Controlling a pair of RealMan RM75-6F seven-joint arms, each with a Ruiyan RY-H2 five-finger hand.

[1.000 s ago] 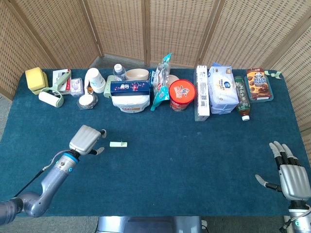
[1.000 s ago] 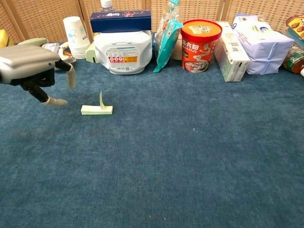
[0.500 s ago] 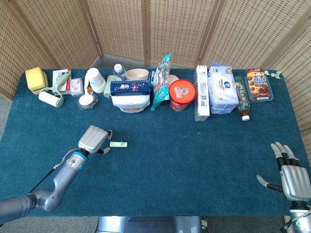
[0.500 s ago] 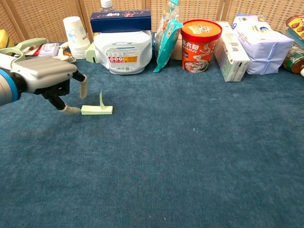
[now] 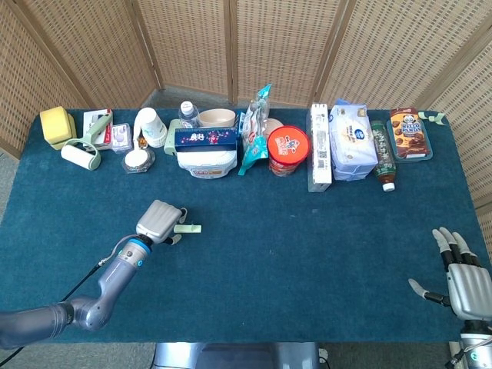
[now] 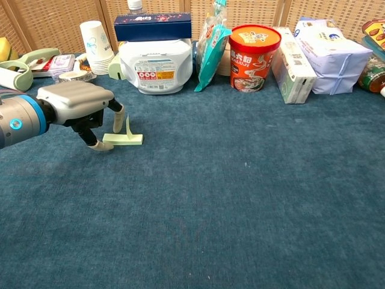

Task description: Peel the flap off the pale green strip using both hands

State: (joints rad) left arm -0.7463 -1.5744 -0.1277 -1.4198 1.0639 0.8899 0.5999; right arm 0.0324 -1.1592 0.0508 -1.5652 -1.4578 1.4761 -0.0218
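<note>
The pale green strip [image 6: 123, 139] lies flat on the blue tablecloth, with its thin flap [image 6: 128, 126] standing upright near the middle. In the head view the strip [image 5: 188, 228] sits left of centre. My left hand [image 6: 75, 99] is at the strip's left end. Its thumb reaches down beside that end and one finger hangs just above it, but I cannot tell whether they touch. Nothing is gripped. My right hand [image 5: 465, 278] hovers at the table's front right corner with its fingers spread, holding nothing. It shows only in the head view.
A row of goods lines the back edge: paper cups [image 6: 96, 39], a white tub [image 6: 155, 65] under a navy box [image 6: 153, 26], a teal bag [image 6: 212, 45], a red noodle cup [image 6: 255, 49] and tissue packs [image 6: 332, 54]. A lint roller [image 5: 81, 156] lies at the back left.
My left hand has moved right and down, from well left of the strip to its left end, with thumb and finger now around that end. The right hand has sunk slightly toward the table's front edge.
</note>
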